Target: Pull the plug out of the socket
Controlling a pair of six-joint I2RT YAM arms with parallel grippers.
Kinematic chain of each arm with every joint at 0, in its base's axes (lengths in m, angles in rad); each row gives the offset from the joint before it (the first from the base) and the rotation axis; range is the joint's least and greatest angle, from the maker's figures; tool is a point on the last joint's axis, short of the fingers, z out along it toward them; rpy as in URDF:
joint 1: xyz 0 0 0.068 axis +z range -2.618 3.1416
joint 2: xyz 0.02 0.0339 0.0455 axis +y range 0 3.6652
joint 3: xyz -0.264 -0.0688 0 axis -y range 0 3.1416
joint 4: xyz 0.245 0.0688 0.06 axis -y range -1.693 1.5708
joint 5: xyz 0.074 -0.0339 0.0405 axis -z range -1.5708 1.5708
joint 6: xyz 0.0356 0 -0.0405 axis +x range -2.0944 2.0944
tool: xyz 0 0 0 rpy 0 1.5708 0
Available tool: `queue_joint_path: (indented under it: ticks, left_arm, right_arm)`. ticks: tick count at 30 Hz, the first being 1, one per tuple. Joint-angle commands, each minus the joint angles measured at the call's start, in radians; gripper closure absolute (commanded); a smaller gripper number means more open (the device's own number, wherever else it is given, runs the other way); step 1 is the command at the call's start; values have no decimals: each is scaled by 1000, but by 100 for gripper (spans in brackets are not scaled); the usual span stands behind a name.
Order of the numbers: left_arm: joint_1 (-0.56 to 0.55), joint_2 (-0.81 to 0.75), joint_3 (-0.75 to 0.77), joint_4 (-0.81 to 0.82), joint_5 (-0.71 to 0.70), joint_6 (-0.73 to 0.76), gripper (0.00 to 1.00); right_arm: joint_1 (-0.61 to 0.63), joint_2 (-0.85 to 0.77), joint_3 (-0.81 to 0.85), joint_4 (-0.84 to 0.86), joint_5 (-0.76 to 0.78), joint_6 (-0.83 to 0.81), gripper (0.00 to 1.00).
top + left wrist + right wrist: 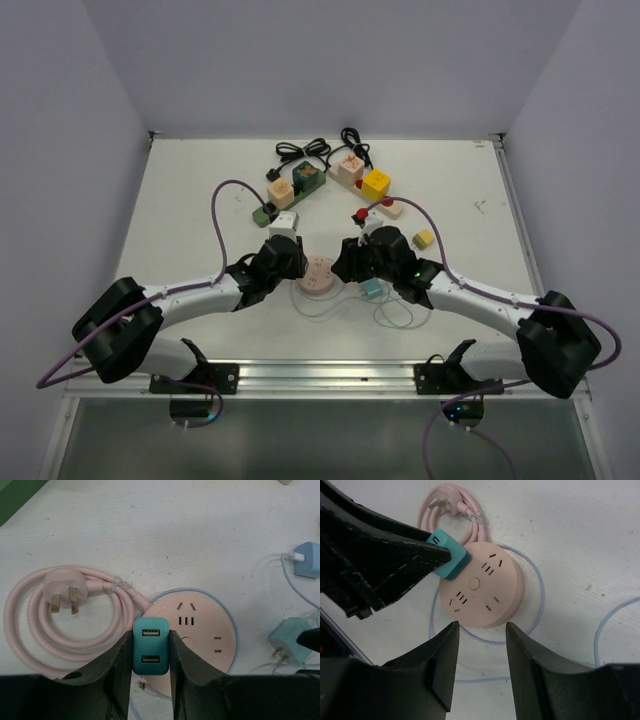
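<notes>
A round pink socket [200, 630] lies flat on the white table, also in the right wrist view [482, 587] and the top view [318, 275]. A teal two-port USB plug [151, 652] stands on the socket's top face at its edge, also in the right wrist view [447, 557]. My left gripper [151, 635] is shut on the plug, a finger on each side. My right gripper [481, 626] is open and empty, just off the socket's near rim, not touching it. I cannot see the plug's pins.
The socket's pink cord [65, 592] lies coiled to its left. Two light blue chargers [307, 560] [292, 640] with thin cables lie to its right. Coloured blocks [375, 185] and black cables [320, 148] are at the back of the table.
</notes>
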Motion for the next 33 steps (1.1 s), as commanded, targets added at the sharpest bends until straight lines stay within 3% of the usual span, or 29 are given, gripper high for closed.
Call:
queue_joint_path:
  ticks: [1,3,6,18,23,26,29,33]
  left_arm:
    - [9,8,-1,-30,24,27,75]
    - [7,7,-5,-30,29,28,66]
    - [9,11,-5,-30,34,33,54]
    - [7,19,-2,-13,58,57,47]
    - [3,42,16,-13,52,82,52]
    - [-12,65,37,-31,14,105,55]
    - [-32,92,67,-65,-38,119,62]
    - [-86,123,113,-93,-130,139,81]
  right_arm:
    - [0,94,66,101,-32,51,53]
    - [0,123,55,121,-18,70,46]
    - [0,177,38,165,-16,94,43]
    - [1,364,50,201,8,130,44]
    - [9,398,69,173,39,127,49]
    - [55,404,121,14,164,79,50]
    - [81,430,162,-49,198,68,51]
    - [82,478,175,-59,184,84,51]
